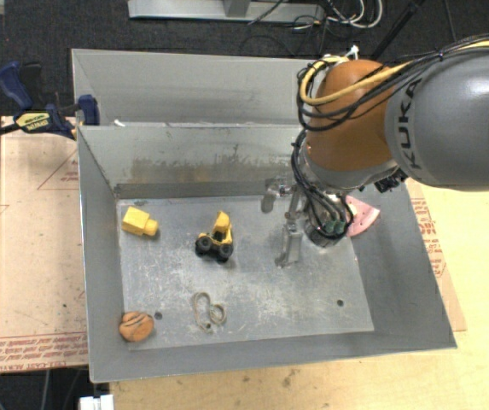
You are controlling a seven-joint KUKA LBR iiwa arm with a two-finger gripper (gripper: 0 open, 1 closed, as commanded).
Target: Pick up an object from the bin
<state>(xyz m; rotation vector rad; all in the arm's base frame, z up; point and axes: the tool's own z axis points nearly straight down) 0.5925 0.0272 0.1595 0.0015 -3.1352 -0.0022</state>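
I read the bin (184,148) floor as a clock face and go from its left side across. At nine o'clock lies a yellow block (139,222), flat on the floor and close to the left wall. At about seven, in the near corner, sits a brown ball (136,325). Both are well apart from the arm, so I judge them poor first candidates.

Near six lies a thin wire loop (209,310). It sits flat against the metal and I expect it would be hard to pinch. Just left of centre is a yellow toy truck with black wheels (216,237), standing free with room all round it.

Right of centre hangs the gripper (280,233), low over bare floor. Its jaws are apart with nothing between them. The truck is at the gripper's nine o'clock and is the nearest open target. A pink piece (363,218) at its three o'clock is partly tucked under the wrist, so I cannot judge its shape.
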